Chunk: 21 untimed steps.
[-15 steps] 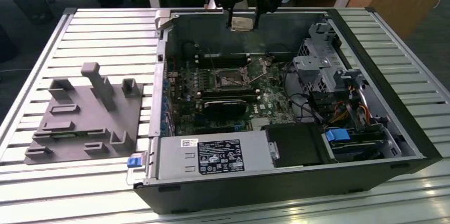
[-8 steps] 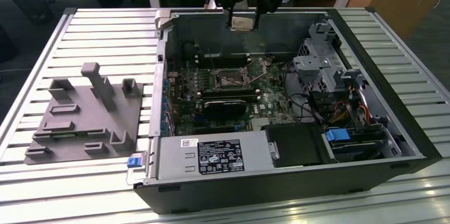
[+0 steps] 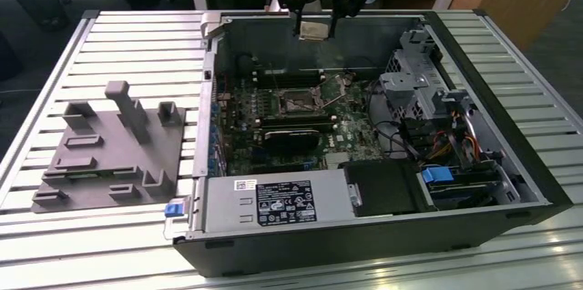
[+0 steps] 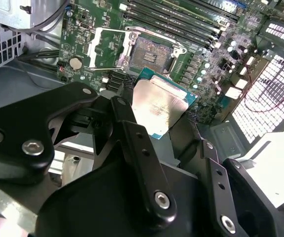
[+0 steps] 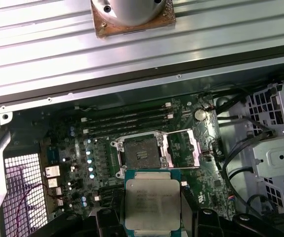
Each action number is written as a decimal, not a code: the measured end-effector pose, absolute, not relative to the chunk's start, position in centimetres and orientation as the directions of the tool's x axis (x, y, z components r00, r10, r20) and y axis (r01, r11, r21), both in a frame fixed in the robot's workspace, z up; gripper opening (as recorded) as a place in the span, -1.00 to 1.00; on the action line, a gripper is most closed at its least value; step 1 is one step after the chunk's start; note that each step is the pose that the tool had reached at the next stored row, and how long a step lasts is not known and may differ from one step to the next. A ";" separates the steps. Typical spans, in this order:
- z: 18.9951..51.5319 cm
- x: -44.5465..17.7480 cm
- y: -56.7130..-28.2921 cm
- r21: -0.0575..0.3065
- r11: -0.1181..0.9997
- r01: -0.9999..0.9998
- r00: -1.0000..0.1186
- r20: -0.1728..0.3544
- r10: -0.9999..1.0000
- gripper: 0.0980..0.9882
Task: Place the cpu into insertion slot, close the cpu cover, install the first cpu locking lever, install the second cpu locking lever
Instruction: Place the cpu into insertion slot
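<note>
My gripper (image 3: 315,29) is shut on the cpu (image 3: 313,30), a flat square chip with a silver top, and holds it in the air over the green board of the open computer case. In both wrist views the cpu (image 4: 159,106) (image 5: 152,202) sits between the black fingers (image 4: 132,133), edges pinched. The insertion slot (image 3: 296,102) (image 4: 152,53) (image 5: 139,150) lies bare on the green board below, dark with a metal rim. The cpu cover (image 4: 102,47) (image 5: 181,148) is swung open, lying flat beside the slot.
A black flat card (image 3: 291,141) sits just in front of the slot, long memory slots (image 5: 127,118) behind it. A drive cage (image 3: 414,75) and cables (image 3: 446,147) are on the exterior view's right. A grey fixture block (image 3: 109,147) rests on the slatted table at its left.
</note>
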<state>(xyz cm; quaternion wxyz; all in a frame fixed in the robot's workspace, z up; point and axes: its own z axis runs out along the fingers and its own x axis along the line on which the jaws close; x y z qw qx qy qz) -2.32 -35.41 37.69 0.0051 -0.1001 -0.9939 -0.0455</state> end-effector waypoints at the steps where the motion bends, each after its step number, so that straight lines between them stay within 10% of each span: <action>1: 37.7 -2.3 -35.4 0.089 0.975 0.202 -0.979 0.019 0.201 0.00; 21: 37.7 -2.3 -35.4 0.089 0.966 0.243 -0.970 0.019 0.242 0.00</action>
